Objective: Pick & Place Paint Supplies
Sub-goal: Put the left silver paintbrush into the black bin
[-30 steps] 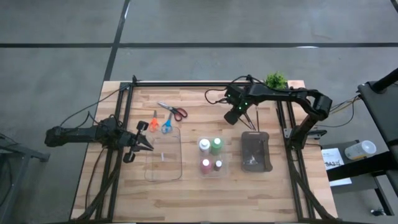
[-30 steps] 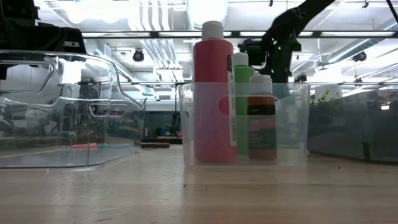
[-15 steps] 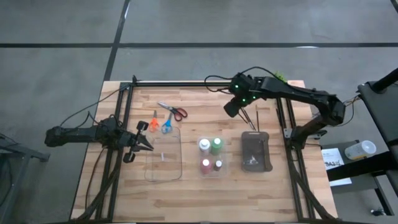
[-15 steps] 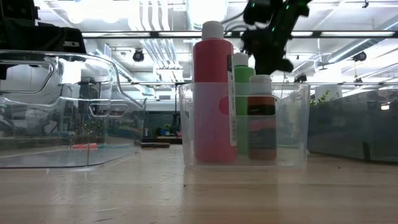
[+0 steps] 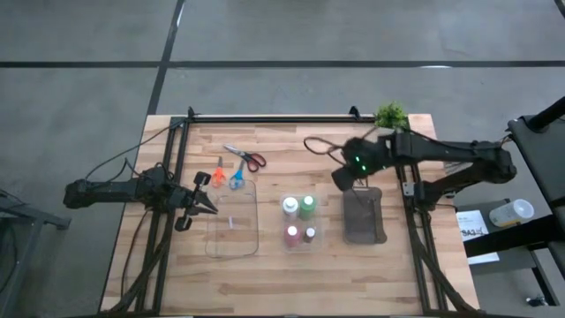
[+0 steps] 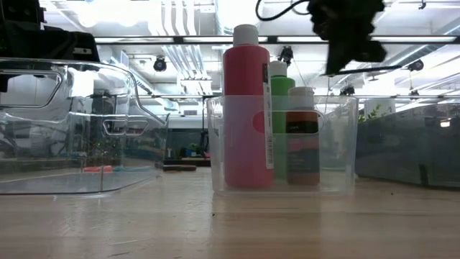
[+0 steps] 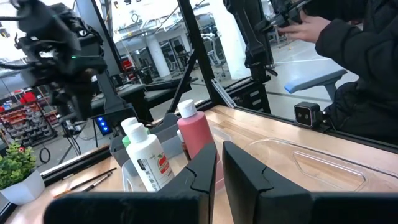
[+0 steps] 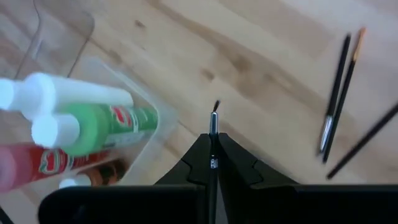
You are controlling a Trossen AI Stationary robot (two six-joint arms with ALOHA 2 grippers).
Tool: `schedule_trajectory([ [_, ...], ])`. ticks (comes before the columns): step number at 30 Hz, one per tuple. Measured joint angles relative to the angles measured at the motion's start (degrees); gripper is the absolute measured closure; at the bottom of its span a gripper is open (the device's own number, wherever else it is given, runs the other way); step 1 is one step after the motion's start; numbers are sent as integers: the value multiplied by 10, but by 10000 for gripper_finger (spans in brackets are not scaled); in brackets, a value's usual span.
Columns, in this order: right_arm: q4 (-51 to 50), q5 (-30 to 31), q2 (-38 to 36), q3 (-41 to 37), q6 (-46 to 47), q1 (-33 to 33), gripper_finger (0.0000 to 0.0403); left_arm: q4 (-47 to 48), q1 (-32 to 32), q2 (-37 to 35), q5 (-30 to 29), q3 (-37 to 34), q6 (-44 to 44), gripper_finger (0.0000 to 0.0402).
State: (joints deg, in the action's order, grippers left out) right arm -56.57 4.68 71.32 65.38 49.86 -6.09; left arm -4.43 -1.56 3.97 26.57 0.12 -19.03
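1. I see the table [image 5: 291,265] with bare wood along its near edge, and more open wood on the far side between the red-handled scissors [image 5: 244,157] and my right arm.
2. The clear tray [image 5: 233,223] sits left of centre. The dark grey tray [image 5: 363,215] sits right, with the small clear bin [image 5: 299,222] between them, holding the red bottle [image 6: 246,108], green bottle [image 6: 281,79], white bottle [image 5: 290,207] and brownish bottle [image 6: 302,137].
3. My right gripper [image 5: 346,176] hangs just beyond the grey tray's far end, fingers pressed together on a thin paintbrush [image 8: 213,134]. More loose brushes [image 8: 339,93] lie on the wood nearby.
4. My left gripper [image 5: 205,203] waits at the clear tray's left edge; its fingers are shut. The orange scissors [image 5: 217,175] and blue scissors [image 5: 237,177] lie just beyond it.
5. In the low view the right arm is cut off at the top, so the brush is hidden there.
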Motion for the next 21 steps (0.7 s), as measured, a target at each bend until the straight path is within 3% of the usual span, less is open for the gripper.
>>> schedule_trajectory([
  [12, 9, 78, -44, -116, 235, 178, 390, 0, 0, 0, 0, 0, 0, 366],
  [21, 26, 114, -45, -178, 385, 267, 390, 0, 0, 0, 0, 0, 0, 366],
])
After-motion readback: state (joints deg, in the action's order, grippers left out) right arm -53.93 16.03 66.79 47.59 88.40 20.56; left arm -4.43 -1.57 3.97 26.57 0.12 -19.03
